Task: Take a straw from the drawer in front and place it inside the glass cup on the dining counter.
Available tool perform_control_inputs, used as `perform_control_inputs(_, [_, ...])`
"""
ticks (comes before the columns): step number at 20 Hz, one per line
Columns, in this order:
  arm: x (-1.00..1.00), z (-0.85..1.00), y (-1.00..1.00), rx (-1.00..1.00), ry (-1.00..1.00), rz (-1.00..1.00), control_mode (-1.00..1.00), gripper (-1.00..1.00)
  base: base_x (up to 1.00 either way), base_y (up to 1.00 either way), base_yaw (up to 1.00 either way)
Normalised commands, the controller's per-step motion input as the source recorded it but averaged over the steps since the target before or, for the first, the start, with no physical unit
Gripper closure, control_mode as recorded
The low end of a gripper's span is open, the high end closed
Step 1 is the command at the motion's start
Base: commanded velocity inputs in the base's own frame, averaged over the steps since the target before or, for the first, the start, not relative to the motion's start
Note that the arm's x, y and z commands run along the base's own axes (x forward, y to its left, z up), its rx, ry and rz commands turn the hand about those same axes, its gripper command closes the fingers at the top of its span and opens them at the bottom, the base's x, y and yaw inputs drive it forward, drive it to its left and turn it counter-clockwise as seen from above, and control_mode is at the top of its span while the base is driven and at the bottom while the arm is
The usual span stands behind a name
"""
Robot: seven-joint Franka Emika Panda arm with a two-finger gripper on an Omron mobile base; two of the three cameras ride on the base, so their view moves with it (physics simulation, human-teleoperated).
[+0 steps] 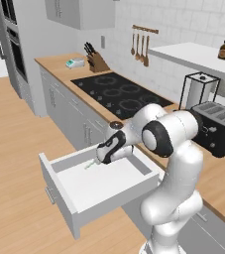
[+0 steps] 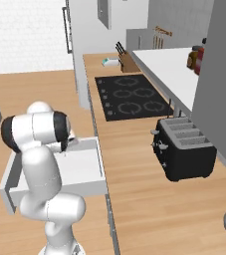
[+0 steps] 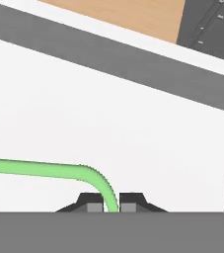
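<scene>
The pale grey drawer (image 1: 96,186) stands pulled out below the wood counter, its floor (image 3: 108,123) white. My gripper (image 1: 103,158) reaches down into it near the back left corner. A thin light green straw (image 3: 44,169) lies on the drawer floor and bends up between my fingertips (image 3: 94,204), which press against it on both sides. In the left base view the straw (image 1: 89,164) pokes out to the left of the hand. From the right, the drawer (image 2: 82,172) sits behind my arm. The glass cup and the dining counter are out of view.
A black stovetop (image 1: 116,92) lies in the wood counter beyond the drawer. A black toaster (image 1: 218,126) and a paper towel holder (image 1: 198,92) stand to the right. A knife block (image 1: 98,62) sits at the far end. Wood floor (image 1: 10,149) spreads left of the drawer.
</scene>
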Motion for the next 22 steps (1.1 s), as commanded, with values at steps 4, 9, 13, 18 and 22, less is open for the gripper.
perform_control_inputs(4, [0.00,1.00,0.01,0.08,0.00,-0.02,-1.00,1.00,0.00,0.00,0.00])
perform_control_inputs(9, [0.00,1.00,0.09,0.03,0.04,-0.06,-1.00,1.00,0.00,0.00,0.00])
perform_control_inputs(13, [-0.22,1.00,0.11,-0.04,0.08,-0.13,-1.00,1.00,0.00,0.00,0.00])
perform_control_inputs(18, [-0.45,1.00,0.00,-0.10,0.03,-0.18,-1.00,1.00,0.00,0.00,0.00])
perform_control_inputs(22, [-0.43,0.83,-0.04,-0.03,0.01,-0.14,-1.00,1.00,0.00,0.00,0.00])
